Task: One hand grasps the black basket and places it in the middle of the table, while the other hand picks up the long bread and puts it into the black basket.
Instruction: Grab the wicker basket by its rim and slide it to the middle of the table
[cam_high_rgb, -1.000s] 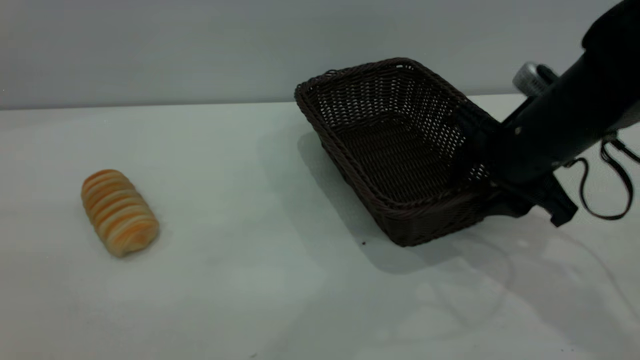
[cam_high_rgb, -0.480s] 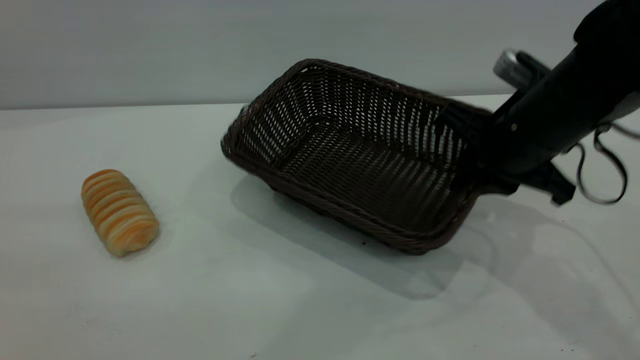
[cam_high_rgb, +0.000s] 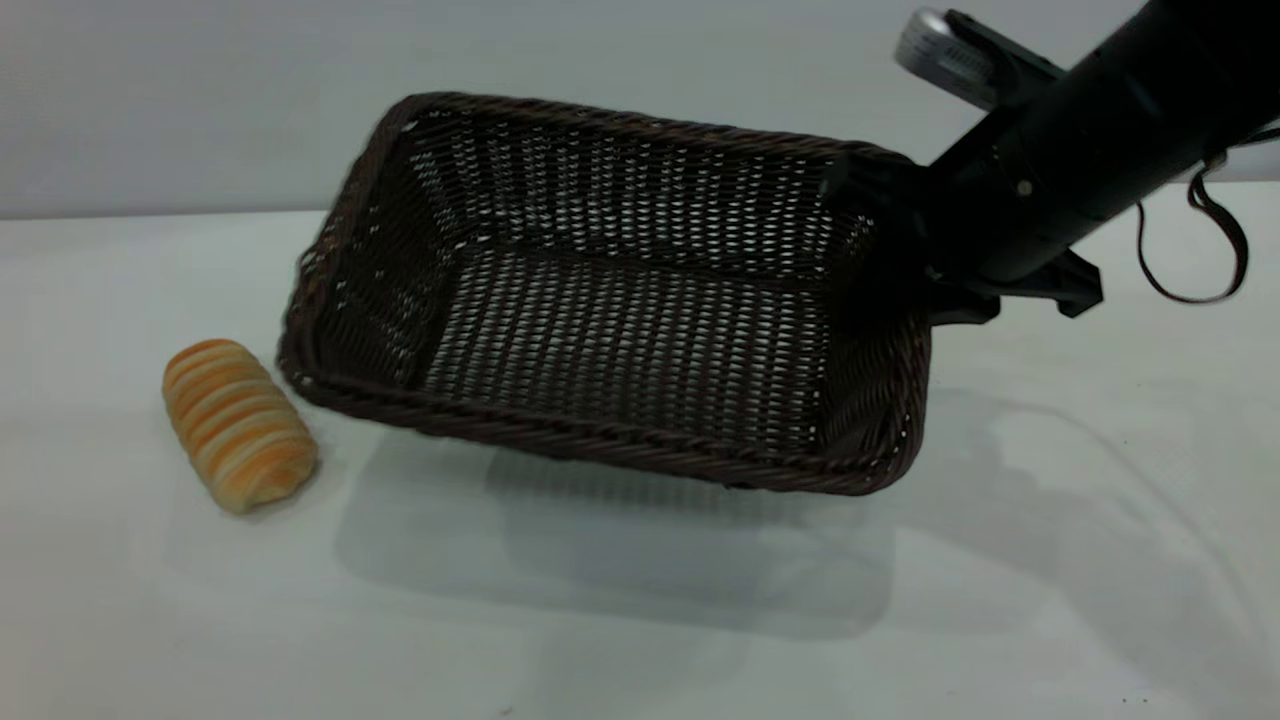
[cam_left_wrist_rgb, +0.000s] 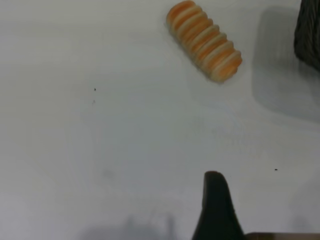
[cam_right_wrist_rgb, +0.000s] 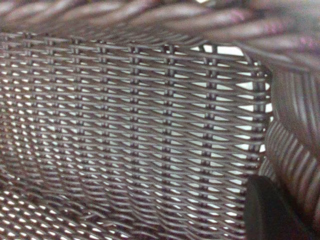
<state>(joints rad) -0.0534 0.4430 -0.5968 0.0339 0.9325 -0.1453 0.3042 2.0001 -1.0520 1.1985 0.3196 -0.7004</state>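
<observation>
The black basket (cam_high_rgb: 600, 440) hangs tilted above the table (cam_high_rgb: 640, 620), its near long rim lowest, casting a shadow below. My right gripper (cam_high_rgb: 885, 270) is shut on its right short wall; the right wrist view shows the weave (cam_right_wrist_rgb: 135, 125) close up with one fingertip (cam_right_wrist_rgb: 267, 210) against it. The long bread (cam_high_rgb: 238, 425) lies on the table just left of the basket's left end, apart from it. The left wrist view shows the bread (cam_left_wrist_rgb: 204, 41), a basket corner (cam_left_wrist_rgb: 307, 35), and one finger (cam_left_wrist_rgb: 215, 205) of my open, empty left gripper (cam_left_wrist_rgb: 250, 215), well short of the bread.
A grey wall runs behind the table. A black cable loop (cam_high_rgb: 1195, 250) hangs from the right arm. My left arm does not show in the exterior view.
My right gripper has carried the basket left and upward and swung it round, so its long side now faces the camera and its left end nears the bread. The bread has not moved.
</observation>
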